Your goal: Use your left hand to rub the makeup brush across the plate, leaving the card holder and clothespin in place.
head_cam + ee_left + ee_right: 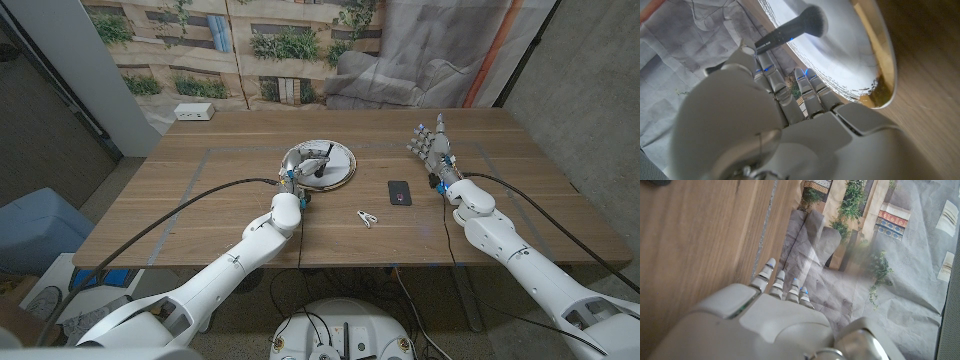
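A round white plate (340, 160) (850, 50) with a gold rim sits at the table's middle. The black makeup brush (320, 160) (790, 31) has its bristle head pressed on the plate's white surface. My left hand (293, 182) (790, 100) is at the plate's near left rim and holds the brush by the middle of its handle. A black card holder (399, 192) lies to the right of the plate. A white clothespin (367, 217) lies nearer the front edge. My right hand (432, 148) (785, 287) is raised at the right, fingers apart, holding nothing.
A white box (194, 112) stands at the table's far left edge. Black cables (200, 200) run from both arms over the table. Behind the table hangs a printed backdrop (290, 40). A blue bin (30, 230) stands on the floor at the left.
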You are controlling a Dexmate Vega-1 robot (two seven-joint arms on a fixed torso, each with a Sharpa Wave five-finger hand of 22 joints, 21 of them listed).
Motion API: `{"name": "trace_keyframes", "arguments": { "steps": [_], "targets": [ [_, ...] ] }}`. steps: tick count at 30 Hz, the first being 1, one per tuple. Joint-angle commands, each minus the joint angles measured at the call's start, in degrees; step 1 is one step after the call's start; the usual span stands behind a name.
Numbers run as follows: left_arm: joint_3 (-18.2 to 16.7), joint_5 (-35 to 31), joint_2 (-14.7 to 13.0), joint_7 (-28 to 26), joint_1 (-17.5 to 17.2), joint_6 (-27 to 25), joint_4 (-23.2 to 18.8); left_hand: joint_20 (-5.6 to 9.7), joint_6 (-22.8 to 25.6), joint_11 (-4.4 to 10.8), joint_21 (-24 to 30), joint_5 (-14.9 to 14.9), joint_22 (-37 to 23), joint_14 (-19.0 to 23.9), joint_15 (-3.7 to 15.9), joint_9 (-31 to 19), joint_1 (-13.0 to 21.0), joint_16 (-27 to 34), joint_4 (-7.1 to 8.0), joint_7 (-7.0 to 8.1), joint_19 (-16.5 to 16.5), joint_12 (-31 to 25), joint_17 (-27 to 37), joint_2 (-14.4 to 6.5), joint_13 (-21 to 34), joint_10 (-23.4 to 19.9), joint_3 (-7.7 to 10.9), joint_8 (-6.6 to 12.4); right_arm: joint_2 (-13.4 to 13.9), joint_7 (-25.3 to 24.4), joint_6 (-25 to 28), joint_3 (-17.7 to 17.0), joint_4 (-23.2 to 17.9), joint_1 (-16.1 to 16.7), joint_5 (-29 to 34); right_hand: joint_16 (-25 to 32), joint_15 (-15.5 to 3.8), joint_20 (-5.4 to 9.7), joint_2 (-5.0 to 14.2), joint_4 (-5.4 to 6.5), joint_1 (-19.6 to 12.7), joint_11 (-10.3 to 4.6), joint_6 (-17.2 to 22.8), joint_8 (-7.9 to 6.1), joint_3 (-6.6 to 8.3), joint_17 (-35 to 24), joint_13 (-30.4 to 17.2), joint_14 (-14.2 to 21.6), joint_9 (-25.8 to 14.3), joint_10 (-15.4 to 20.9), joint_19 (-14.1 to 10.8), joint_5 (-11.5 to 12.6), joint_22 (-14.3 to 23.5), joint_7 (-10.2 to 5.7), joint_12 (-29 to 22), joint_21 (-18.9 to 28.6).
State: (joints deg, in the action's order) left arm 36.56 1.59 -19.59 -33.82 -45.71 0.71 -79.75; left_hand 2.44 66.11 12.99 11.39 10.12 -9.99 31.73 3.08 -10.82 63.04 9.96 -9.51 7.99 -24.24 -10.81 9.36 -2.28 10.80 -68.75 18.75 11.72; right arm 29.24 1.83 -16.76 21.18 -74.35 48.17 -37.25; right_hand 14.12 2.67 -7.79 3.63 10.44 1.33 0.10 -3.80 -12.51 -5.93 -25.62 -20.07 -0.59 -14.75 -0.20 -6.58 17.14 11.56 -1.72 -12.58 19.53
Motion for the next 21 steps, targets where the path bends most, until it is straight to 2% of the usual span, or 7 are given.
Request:
{"name": "trace_keyframes", "arguments": {
  "steps": [1, 21],
  "targets": [
    [0.5, -0.1, 0.4, 0.4, -0.2, 0.1, -0.4, 0.48, 0.3, -0.05, 0.2, 0.3, -0.2, -0.3, 8.44, -0.3, 0.1, 0.2, -0.09, -0.11, 0.2, -0.2, 0.1, -0.5, 0.1, -0.4, -0.35, 0.15, 0.0, 0.0, 0.0, 0.0, 0.0, 0.0, 0.0, 0.2, 0.52, -0.39, 5.78, 0.42, -0.1, 0.25, -0.4, -0.32, 0.11, -0.2, -0.1, -0.1, -0.1, -0.3, 0.0, 0.4, 0.3, 0.0, -0.4, 0.4],
    [1.1, 0.1, 1.2, 1.2, 0.1, 0.8, 0.5, 0.47, 0.3, -0.06, 0.2, 0.3, -0.2, -0.3, 8.45, -0.3, 0.2, 0.2, -0.1, -0.05, 0.3, -0.2, 0.1, -0.5, 0.1, -0.4, -0.53, 0.16, 0.0, 0.0, 0.0, 0.0, 0.0, 0.0, 0.0, 0.2, 0.55, -0.38, 5.78, 0.42, -0.1, 0.29, -0.5, -0.28, 0.11, -0.2, -0.1, 0.0, -0.2, -0.3, 0.0, 0.4, 0.3, -0.01, -0.4, 0.4]
  ]
}}
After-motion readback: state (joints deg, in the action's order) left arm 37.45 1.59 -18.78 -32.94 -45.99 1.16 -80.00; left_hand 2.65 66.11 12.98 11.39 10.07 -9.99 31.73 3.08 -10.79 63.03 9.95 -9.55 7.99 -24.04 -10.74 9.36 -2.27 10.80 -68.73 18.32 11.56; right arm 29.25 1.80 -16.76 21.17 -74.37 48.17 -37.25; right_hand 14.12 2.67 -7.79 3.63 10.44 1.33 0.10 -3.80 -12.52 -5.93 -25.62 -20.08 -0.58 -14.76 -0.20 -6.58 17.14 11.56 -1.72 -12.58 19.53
